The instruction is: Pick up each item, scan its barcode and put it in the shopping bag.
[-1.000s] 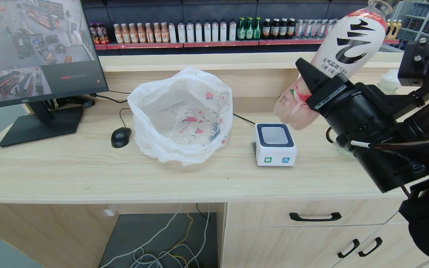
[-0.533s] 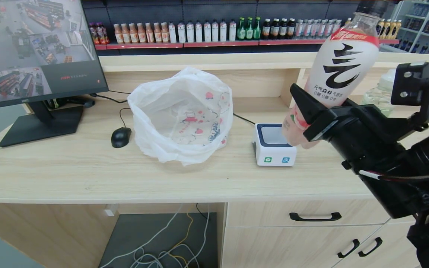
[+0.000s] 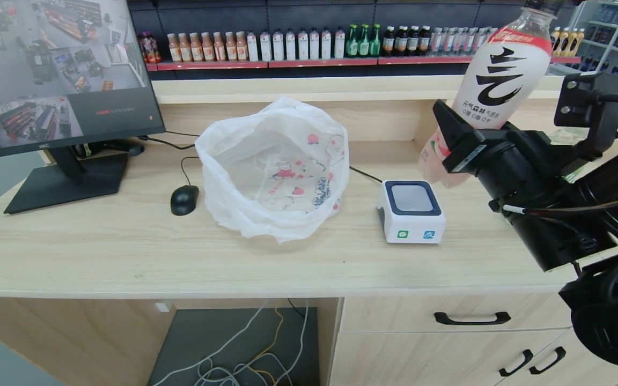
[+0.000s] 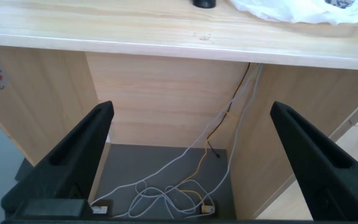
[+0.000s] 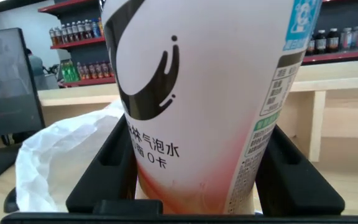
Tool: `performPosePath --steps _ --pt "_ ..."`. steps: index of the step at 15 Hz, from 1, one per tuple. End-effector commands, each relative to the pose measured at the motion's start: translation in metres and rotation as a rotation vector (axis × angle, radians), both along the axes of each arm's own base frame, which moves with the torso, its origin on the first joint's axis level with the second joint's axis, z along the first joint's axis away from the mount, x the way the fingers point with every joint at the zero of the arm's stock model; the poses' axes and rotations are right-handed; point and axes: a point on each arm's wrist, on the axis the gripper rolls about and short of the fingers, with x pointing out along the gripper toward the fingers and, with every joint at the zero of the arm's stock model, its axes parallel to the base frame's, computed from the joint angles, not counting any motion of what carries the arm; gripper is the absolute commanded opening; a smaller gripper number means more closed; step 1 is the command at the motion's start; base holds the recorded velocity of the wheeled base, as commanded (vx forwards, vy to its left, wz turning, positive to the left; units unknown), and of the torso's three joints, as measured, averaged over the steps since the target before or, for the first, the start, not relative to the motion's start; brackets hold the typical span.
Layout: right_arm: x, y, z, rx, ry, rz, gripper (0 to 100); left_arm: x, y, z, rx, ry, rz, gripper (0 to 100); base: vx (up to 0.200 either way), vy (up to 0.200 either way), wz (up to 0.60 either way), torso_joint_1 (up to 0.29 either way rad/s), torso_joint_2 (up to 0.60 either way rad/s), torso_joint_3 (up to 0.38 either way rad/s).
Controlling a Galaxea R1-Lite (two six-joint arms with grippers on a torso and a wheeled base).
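Bottle (image 3: pixel 494 91) showing white, black brushstroke, red top band, pink base. Bag (image 3: pixel 277 166), nine o'clock from white-navy scanner (image 3: pixel 412 212), showing translucent white, red prints.

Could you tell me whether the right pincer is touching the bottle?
Touching. The right wrist view shows the right pincer closed against both sides of the bottle.
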Motion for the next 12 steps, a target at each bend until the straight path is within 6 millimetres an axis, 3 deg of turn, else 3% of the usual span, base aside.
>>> performPosePath --steps 1,11,12 --pt "0.0003 -0.001 0.0014 0.003 -0.007 -0.002 0 0.0 0.0 0.0 0.0 0.0 0.0 100 0.0 0.2 0.0 0.017 0.01 0.007" --pt "-0.0033 -0.0005 0.0033 0.008 -0.012 0.012 0 0.0 0.0 0.0 -0.004 0.0 0.0 100 0.0 0.2 0.0 0.0 0.0 0.003" --pt "-0.0027 -0.0001 0.0044 0.01 -0.016 0.012 0 0.0 0.0 0.0 0.0 0.0 0.0 100 0.0 0.0 0.0 0.0 0.0 0.0"
